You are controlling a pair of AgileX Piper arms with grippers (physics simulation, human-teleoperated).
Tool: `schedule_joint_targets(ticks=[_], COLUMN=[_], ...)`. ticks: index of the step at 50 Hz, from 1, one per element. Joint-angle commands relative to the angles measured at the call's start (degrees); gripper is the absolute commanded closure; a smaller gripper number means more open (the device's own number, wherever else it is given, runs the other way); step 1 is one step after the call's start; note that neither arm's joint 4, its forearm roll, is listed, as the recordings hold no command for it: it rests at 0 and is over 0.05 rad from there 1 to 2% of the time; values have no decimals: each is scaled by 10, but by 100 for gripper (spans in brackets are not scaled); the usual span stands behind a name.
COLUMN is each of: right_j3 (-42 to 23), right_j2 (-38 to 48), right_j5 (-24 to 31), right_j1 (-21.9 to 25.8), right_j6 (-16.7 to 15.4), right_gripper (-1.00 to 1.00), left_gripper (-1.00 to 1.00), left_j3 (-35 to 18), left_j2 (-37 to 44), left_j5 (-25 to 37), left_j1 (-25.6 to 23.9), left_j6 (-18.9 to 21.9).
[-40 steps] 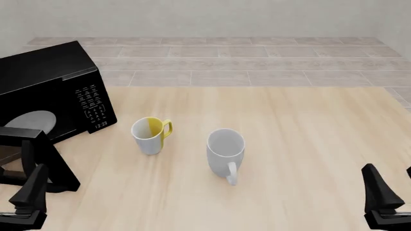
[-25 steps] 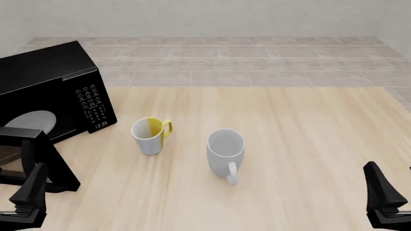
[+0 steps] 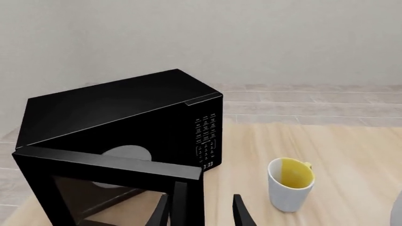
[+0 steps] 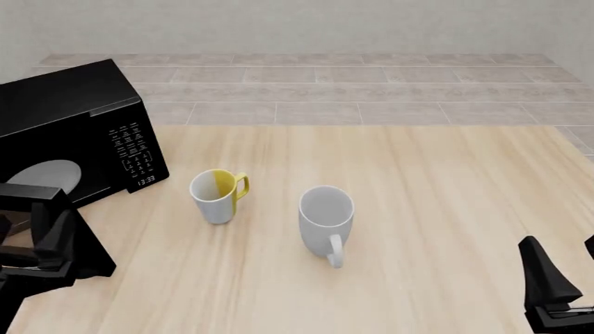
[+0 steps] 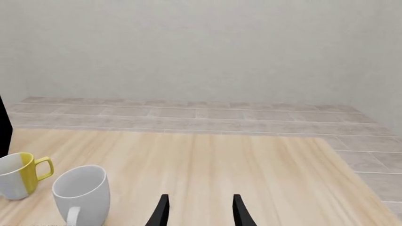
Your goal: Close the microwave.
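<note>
The microwave is a large glossy black box at the table's far left, with its keypad facing me. Its dark glass door stands swung open toward my side. My left gripper is open and sits right at the door's free edge. In the left wrist view the door fills the lower part of the picture, and its edge stands between the open fingers of the left gripper. My right gripper is open and empty at the near right. It is also open in the right wrist view.
A white mug with a yellow inside stands just right of the microwave. A larger white mug stands mid-table with its handle toward me. Both also show in the right wrist view, the yellow mug beside the white mug. A tiled floor lies beyond the table.
</note>
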Motion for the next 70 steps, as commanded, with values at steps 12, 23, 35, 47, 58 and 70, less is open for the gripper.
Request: schedule_joint_targets(ticks=[12,23,35,47,58,70], right_j3=[2,2,2,2,2,2], right_j2=[0,0,0,0,0,0], right_j5=[-1,0,-3,-8,-10,-9], right_j1=[20,16,20,25,36,37], right_j6=[18,21,27,33,33,35], right_gripper=[-100,-100,-100,-100,-100,-100], left_gripper=[-100,-100,-100,-100,-100,-100], left_j3=[0,0,0,-6,-33,-86], left_j2=[388,518,536,478,440,469], left_j5=[-344,-450,-461,-399,-339,-303], left_j1=[22,18,29,28,30,29], left_j6=[22,11,18,21,28,31])
